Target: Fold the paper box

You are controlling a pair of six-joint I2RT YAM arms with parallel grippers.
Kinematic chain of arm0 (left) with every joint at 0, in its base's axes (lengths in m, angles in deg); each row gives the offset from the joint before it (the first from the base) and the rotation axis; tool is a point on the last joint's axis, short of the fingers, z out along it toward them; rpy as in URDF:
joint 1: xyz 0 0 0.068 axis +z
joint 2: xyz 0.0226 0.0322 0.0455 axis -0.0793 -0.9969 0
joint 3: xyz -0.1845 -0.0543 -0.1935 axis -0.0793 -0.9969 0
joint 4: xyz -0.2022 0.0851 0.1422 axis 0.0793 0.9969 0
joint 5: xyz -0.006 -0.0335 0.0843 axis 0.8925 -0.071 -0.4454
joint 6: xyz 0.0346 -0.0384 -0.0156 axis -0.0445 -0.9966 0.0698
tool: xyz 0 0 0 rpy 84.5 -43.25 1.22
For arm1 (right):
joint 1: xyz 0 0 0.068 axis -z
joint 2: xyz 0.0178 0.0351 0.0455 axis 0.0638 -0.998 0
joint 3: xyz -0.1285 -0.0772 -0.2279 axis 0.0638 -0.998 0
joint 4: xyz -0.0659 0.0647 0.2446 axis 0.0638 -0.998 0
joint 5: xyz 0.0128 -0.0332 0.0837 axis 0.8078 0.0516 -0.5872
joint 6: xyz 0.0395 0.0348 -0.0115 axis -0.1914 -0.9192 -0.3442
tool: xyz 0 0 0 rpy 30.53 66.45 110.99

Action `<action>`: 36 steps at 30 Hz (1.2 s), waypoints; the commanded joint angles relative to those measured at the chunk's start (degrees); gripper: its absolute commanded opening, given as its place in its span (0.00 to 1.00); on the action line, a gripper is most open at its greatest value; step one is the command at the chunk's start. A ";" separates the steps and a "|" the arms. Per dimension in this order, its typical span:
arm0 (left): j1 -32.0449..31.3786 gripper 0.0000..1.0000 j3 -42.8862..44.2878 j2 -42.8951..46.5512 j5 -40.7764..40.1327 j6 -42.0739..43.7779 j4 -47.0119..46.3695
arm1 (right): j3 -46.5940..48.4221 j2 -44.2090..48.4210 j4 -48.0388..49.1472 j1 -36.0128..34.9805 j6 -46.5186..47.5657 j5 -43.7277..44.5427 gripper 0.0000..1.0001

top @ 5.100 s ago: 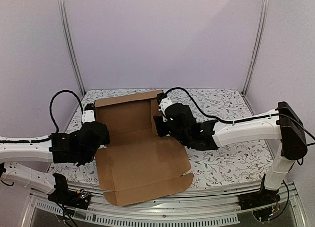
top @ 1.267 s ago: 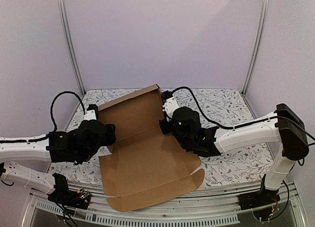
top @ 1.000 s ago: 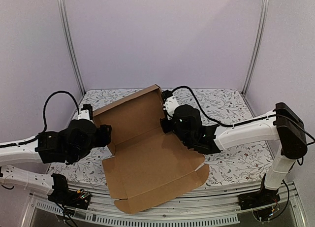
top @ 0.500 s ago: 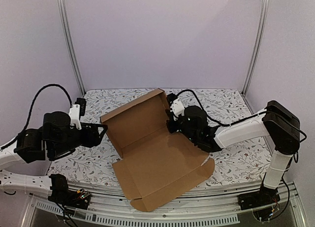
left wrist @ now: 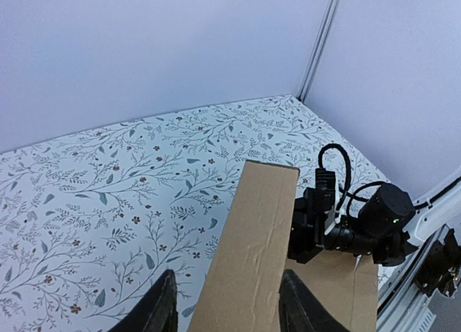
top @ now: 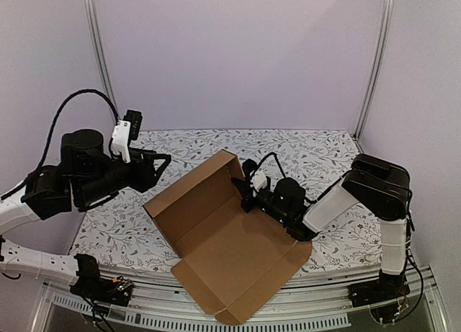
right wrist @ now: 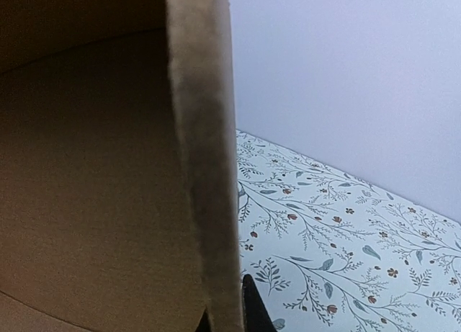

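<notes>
Cardboard makes up the brown, flat-cut paper box (top: 230,249), lying open. Its raised flap is pinched by the right gripper (top: 245,191) so it stands up. The left gripper (top: 160,168) hangs apart, about half open.

One paper box (top: 223,238). Two grippers: left gripper (top: 157,161), right gripper (top: 245,196). One floral-patterned table (top: 317,148).

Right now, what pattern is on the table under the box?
White table with grey leafy vines and small reddish flowers; the left wrist view shows it best.
</notes>
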 commanded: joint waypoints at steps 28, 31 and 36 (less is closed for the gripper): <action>12.55 0.06 14.72 -41.34 28.63 -3.63 -19.05 | -0.37 -10.27 9.55 0.32 -3.07 -4.38 0.00; 12.46 0.05 14.60 -43.21 29.05 -4.38 -19.62 | -0.02 -11.03 9.55 0.36 -3.07 -4.30 0.00; 12.46 0.04 14.38 -45.82 30.56 -4.70 -20.87 | 0.11 -11.88 9.55 0.32 -3.11 -4.86 0.01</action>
